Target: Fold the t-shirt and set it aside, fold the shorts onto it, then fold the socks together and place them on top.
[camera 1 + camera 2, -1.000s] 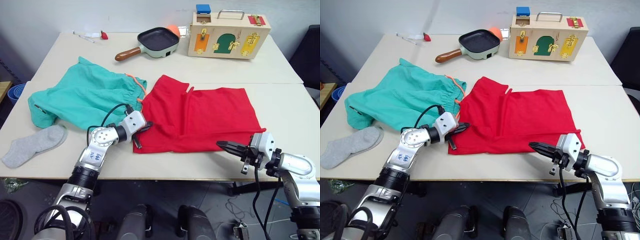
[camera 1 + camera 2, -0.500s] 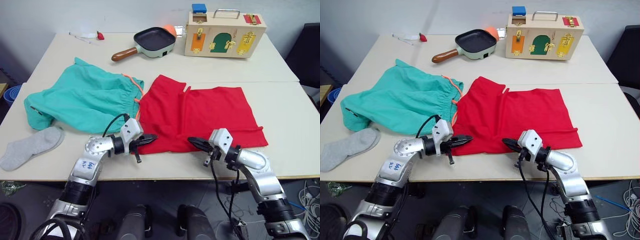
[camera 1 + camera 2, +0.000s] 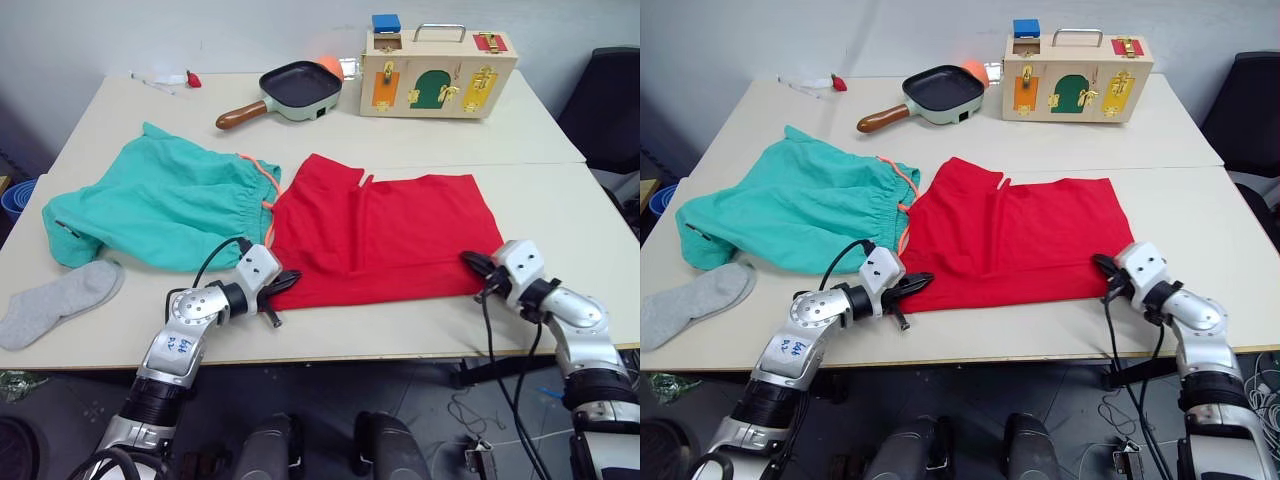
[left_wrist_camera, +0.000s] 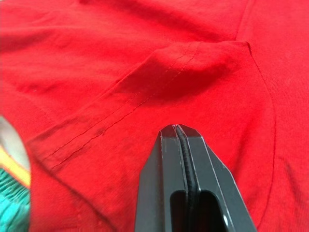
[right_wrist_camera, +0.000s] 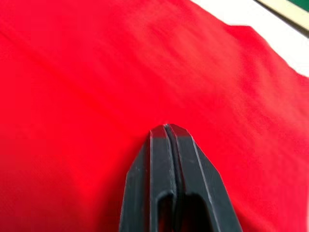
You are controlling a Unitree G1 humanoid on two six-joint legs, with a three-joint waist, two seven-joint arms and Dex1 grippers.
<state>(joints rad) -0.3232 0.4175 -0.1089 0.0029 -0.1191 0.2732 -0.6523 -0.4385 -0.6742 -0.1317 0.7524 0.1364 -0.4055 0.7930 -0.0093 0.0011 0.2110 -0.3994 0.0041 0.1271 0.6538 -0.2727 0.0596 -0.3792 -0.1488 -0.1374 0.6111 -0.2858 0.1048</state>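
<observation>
Both hands have their fingers pressed together: the left hand (image 3: pixel 285 282) at the near left corner of the t-shirt (image 3: pixel 385 235), the right hand (image 3: pixel 470 262) at its near right corner. The smooth red cotton lies flat on the bench (image 3: pixel 560 215), right of the crumpled teal shorts (image 3: pixel 160 205).

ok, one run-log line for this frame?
stage: t-shirt fold | left gripper: shut, near-left t-shirt corner | right gripper: shut, near-right corner | shorts, sock: untouched

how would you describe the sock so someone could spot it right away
Start at the table and go to its near corner on the robot's left, past the big teal shorts. The sock lies flat there, just nearer than the shorts. It is the one small light-grey piece beside two large, bright garments.
</observation>
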